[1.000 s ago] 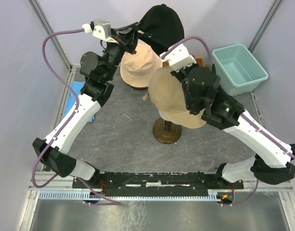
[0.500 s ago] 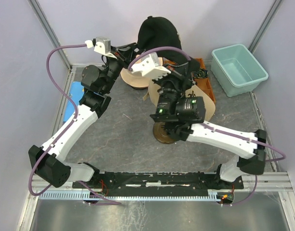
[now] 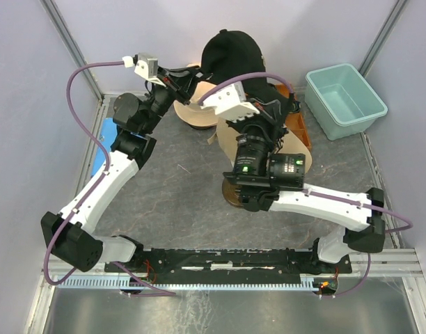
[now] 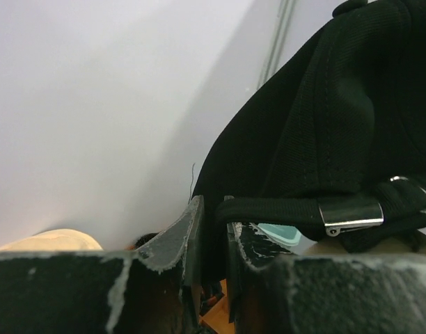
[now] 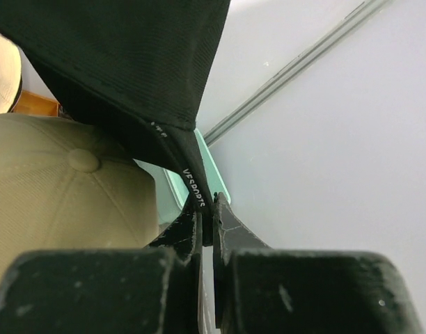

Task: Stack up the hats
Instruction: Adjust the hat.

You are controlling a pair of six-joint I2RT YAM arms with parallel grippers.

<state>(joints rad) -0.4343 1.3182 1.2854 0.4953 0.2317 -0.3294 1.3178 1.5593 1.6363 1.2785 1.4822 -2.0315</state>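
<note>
A black cap (image 3: 230,52) hangs in the air at the back, held between both arms. My left gripper (image 3: 193,75) is shut on its rear edge beside the buckled strap (image 4: 349,214); the left wrist view shows the black cap (image 4: 324,118) pinched in that gripper (image 4: 214,223). My right gripper (image 3: 274,97) is shut on the cap's opposite edge, seen thin between the jaws (image 5: 211,216). Below it a tan cap (image 3: 301,147) (image 5: 60,195) sits on the mannequin head, mostly hidden by the right arm. A plain beige hat (image 3: 192,113) lies on the table behind.
The mannequin's brown stand (image 3: 230,197) is mid-table under the right arm. A teal tub (image 3: 345,97) sits at the back right, with an orange object (image 3: 301,120) beside it. Pale walls close in the back and sides.
The right arm has shifted its wrist a little toward the middle, over the mannequin. The black cap has come slightly lower and nearer. The left arm has lowered its gripper.
</note>
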